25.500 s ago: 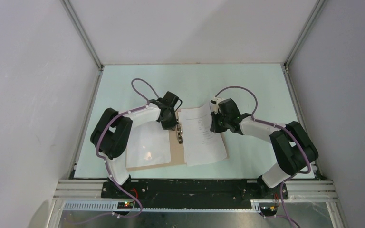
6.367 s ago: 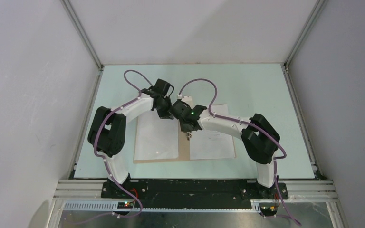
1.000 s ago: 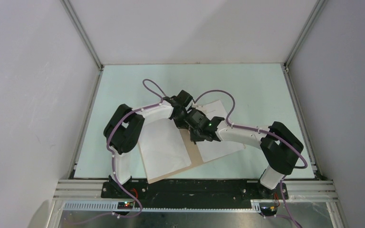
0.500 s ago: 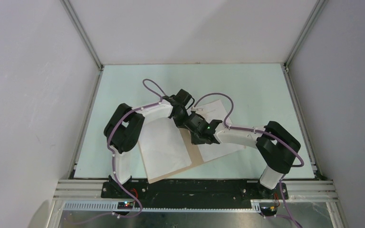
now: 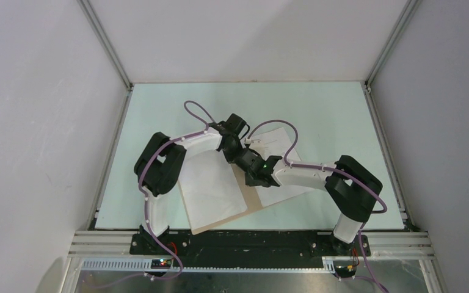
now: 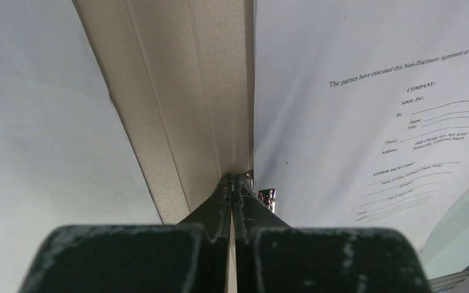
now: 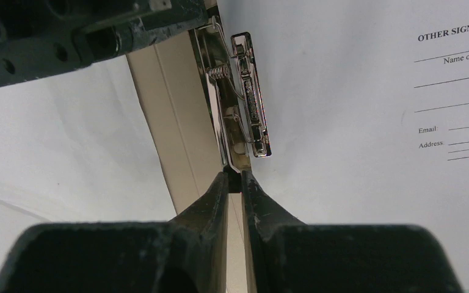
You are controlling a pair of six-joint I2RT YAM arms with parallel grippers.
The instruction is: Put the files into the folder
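Note:
The tan folder (image 5: 251, 200) lies open and skewed on the table, its bare spine strip (image 6: 183, 104) between the two halves. The files (image 5: 279, 160), white sheets with printed lines (image 6: 372, 91) (image 7: 366, 91), lie on its right half, their left edge at the metal spine clip (image 7: 248, 101). A clear sleeve over white (image 5: 210, 189) covers the left half. My left gripper (image 5: 234, 149) (image 6: 233, 180) is shut, its tips down on the spine beside the clip's far end (image 6: 267, 195). My right gripper (image 5: 254, 172) (image 7: 234, 180) is closed to a narrow gap on the clip's near end.
The pale green table top (image 5: 177, 104) is walled by grey panels with aluminium posts (image 5: 107, 49). The two wrists nearly touch above the spine; the left gripper shows at the top left of the right wrist view (image 7: 98, 30). The folder's near corner sits close to the table's front edge (image 5: 195, 231).
Since 6.4 s ago the folder has turned skew and slid to the right. Over the last second my right gripper has crept slightly left along the spine; the left gripper has crept too.

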